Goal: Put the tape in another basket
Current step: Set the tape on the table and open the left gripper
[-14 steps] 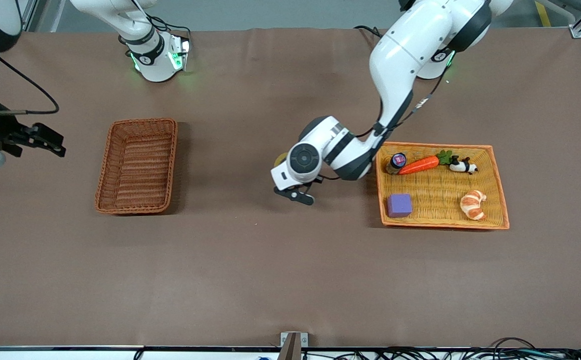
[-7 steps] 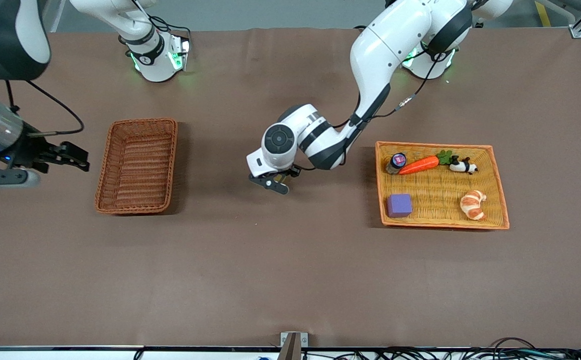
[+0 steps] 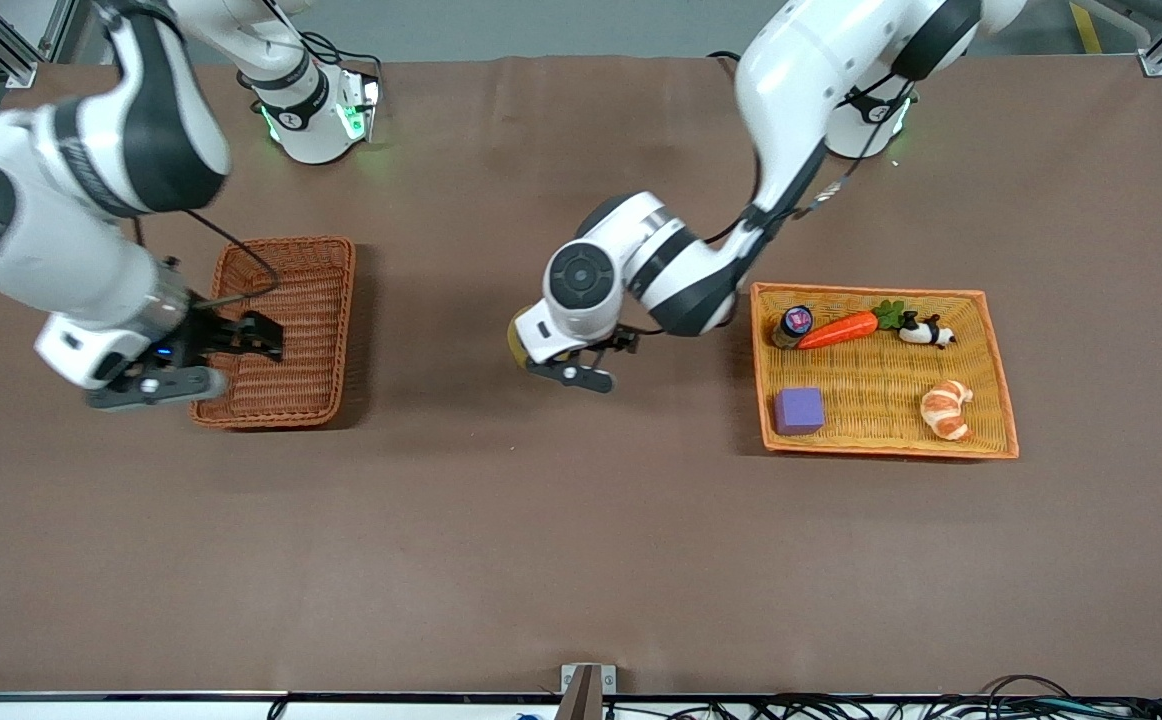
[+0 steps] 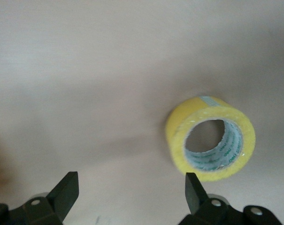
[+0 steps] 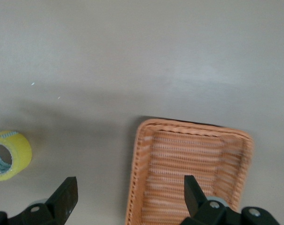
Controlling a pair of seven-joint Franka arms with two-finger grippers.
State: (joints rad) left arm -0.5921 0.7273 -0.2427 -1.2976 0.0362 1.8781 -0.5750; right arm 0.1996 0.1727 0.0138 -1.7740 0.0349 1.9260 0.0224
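The tape [image 3: 516,339], a yellowish roll with a grey core, rests on the brown table between the two baskets. It also shows in the left wrist view [image 4: 210,138] and the right wrist view [image 5: 8,155]. My left gripper [image 3: 596,361] is open and empty well above the table, with the tape outside its jaws beside one fingertip [image 4: 194,183]. The dark reddish-brown basket [image 3: 276,330] stands toward the right arm's end and is empty. My right gripper [image 3: 263,338] is open and empty over that basket's long rim [image 5: 141,178].
The orange-yellow woven tray [image 3: 991,375] stands toward the left arm's end. It holds a small bottle [image 3: 792,326], a toy carrot [image 3: 841,329], a panda figure [image 3: 926,331], a purple cube [image 3: 799,411] and a croissant toy [image 3: 946,408].
My left gripper carried the tape toward the dark basket, let it go on the table and drew back up. My right arm swung in from the table's end to over the basket.
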